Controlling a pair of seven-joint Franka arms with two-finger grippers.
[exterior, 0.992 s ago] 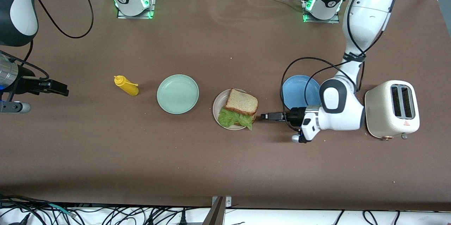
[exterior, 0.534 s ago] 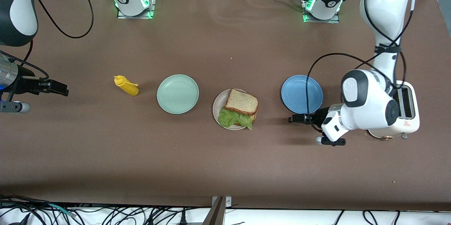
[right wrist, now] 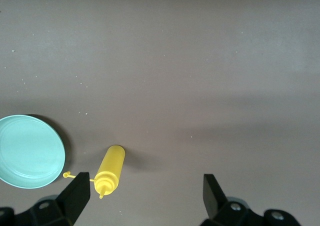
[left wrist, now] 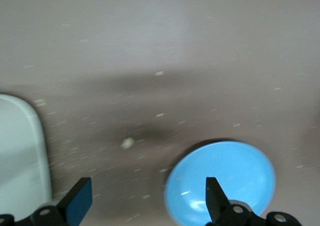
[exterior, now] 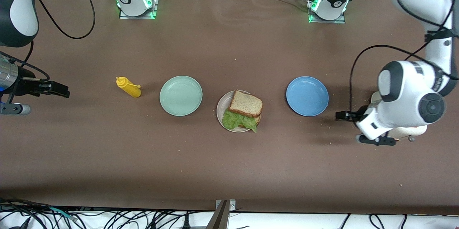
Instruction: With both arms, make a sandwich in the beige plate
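- Sandwich (exterior: 244,111) in front view: assembled on the beige plate (exterior: 219,110), top toast over lettuce that spills toward the camera side, plate sitting between the mint-green plate (exterior: 181,96) and the blue plate (exterior: 307,96). Task looks done, I judge.
- Front view: my left gripper (exterior: 340,115) is up over bare table between the blue plate and the toaster (exterior: 408,132), holding nothing. My right gripper (exterior: 59,90) waits at the right arm's end of the table, well apart from the yellow bottle (exterior: 128,87), empty.
- Left wrist view: my fingers (left wrist: 80,205) spread wide, nothing between; blue plate (left wrist: 222,181) and toaster edge (left wrist: 22,156) below.
- Right wrist view: fingers (right wrist: 77,196) wide apart, empty; yellow bottle (right wrist: 110,170) lying beside the mint-green plate (right wrist: 30,151).
- Both claws clear, probably so the sandwich isn't bumped.
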